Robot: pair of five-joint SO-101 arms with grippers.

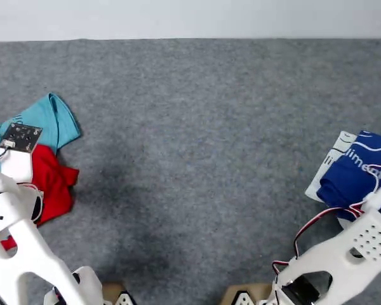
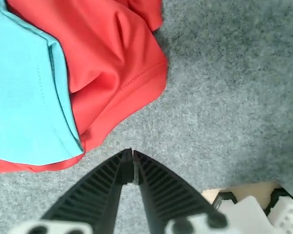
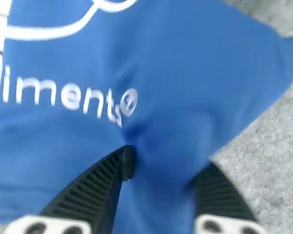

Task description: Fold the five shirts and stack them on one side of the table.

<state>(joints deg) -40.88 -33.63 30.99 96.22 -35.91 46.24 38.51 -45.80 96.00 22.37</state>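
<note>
On the left, the left arm [image 1: 16, 244] rises white from the near edge and covers the near part of the clothes lying there. A small dark circuit board [image 1: 21, 136] at its wrist sits over the seam where the two garments meet. The left tool [image 2: 132, 160] is closed, its black ribbed fingertips [image 2: 118, 171] pressed together with nothing between them. It hangs over bare counter just beside the hem of the red shirt [image 1: 56, 184]. On the right, the right arm [image 1: 352, 251] leans in from the near corner, trailing red, white and black cables [image 1: 314, 222], and hides the near edge of the blue shirt [image 1: 357, 173]. The right tool [image 3: 166, 170] is partly open over that shirt, with blue cloth between its two fingers. Two tan bases [image 1: 251, 294] show at the near edge between the arms.

The teal shirt [image 1: 49, 115] lies rumpled at the far left with one corner pointing away from the arms. In the left wrist view its stitched edge overlaps the red shirt, which is crumpled in soft folds beside it and partly under it. Well apart, at the right edge, the blue shirt is a loose heap with white lettering and white line art on it. It rests on a white cloth [image 1: 332, 164] that sticks out toward the middle of the counter.

The counter [image 1: 197, 152] is covered in grey, felt-like material. A pale wall [image 1: 190, 18] runs along its far side.
</note>
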